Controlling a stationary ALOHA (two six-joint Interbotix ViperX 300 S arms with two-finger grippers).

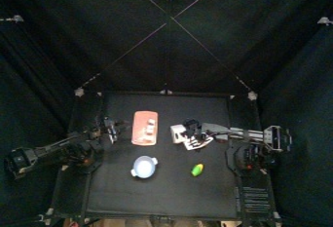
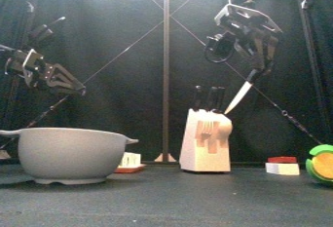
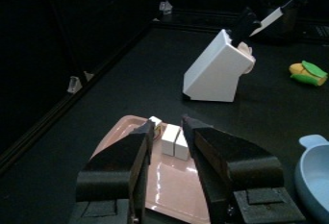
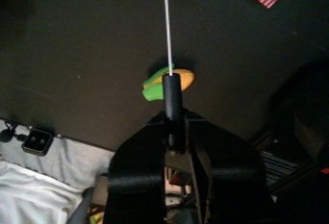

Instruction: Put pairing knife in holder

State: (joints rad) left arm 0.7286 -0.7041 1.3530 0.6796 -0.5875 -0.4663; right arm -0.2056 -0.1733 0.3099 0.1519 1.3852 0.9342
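Note:
The holder is a small white slanted block mid-table, with dark handles sticking out of its top; it also shows in the top view and the left wrist view. My right gripper hangs above and to the right of it, shut on the paring knife's black handle. The knife's pale blade slants down with its tip just at the holder's top right edge. My left gripper stands open and holds nothing, well above the table, just left of the salmon board.
A grey-white bowl sits at the front left. A green and yellow object and a small red-topped white block lie at the right. Small white blocks rest on the salmon board. Black curtains ring the table.

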